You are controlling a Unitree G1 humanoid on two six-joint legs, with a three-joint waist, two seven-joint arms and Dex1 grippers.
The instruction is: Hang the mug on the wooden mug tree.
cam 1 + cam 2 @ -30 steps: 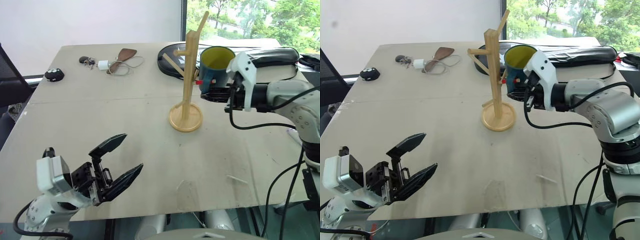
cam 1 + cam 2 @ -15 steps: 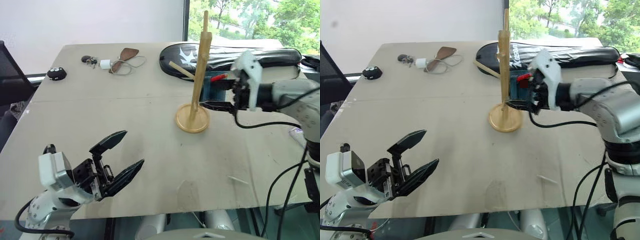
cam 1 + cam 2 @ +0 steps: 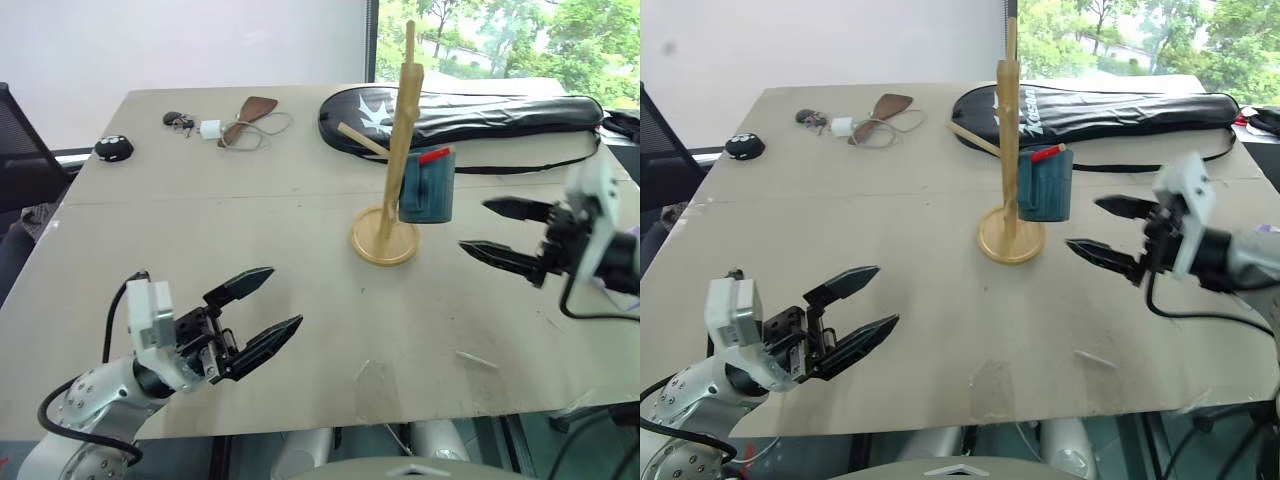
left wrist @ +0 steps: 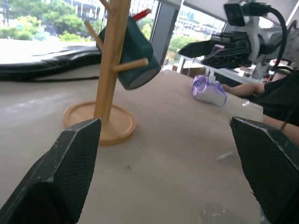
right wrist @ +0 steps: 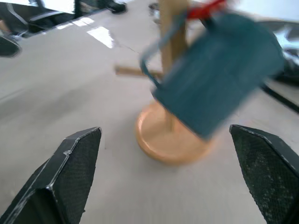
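We find the mug (image 3: 427,186) hanging by its handle on a peg of the wooden mug tree (image 3: 392,170), tilted, clear of the worktop (image 3: 300,210). The right pincer (image 3: 505,233) is the nearer one: it sits just to the mug's right, pointing back at it, jaws wide and empty. The left pincer (image 3: 258,312) hovers well apart at the near edge, also open, holding nothing (hanging step looks done to us).

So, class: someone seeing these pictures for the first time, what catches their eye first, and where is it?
The dark teal-blue mug hanging tilted on the tall light-wood mug tree, mid-table. To its right, the right pincer is open, clear of the mug. Behind lies a long black racket bag.
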